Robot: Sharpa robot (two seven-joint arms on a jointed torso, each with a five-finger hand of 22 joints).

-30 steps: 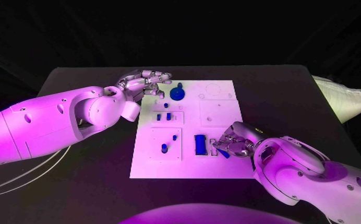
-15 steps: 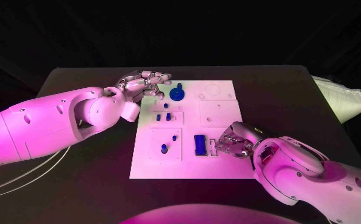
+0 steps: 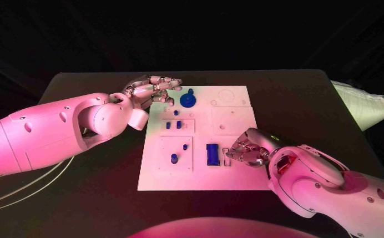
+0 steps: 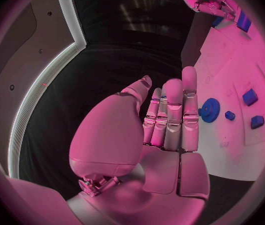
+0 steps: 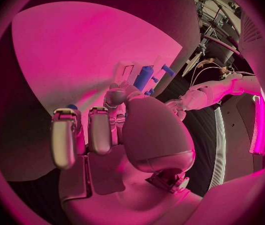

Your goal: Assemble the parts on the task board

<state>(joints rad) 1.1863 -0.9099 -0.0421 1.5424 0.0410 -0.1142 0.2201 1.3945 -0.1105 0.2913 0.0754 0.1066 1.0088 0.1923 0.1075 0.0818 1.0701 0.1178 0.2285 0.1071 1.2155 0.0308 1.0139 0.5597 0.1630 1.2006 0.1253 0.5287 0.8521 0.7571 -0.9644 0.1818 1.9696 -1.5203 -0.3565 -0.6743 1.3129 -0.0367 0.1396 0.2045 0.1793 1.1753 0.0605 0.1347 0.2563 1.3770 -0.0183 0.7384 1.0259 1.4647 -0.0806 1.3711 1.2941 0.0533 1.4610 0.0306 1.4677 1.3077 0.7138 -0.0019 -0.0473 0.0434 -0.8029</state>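
While the white task board (image 3: 200, 177) lies mid-table, we see the left hand (image 3: 150, 91) at its far left corner, fingers straight, holding nothing. The right hand (image 3: 246, 152) curls beside the blue block (image 3: 212, 154); whether it holds anything we cannot tell. A blue gear (image 3: 188, 100) sits near the left fingers.

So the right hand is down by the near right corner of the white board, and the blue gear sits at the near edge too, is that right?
Not quite. The right hand is by the white board's near right corner, but the blue gear sits at the far edge, beside the left hand. The head view shows it.
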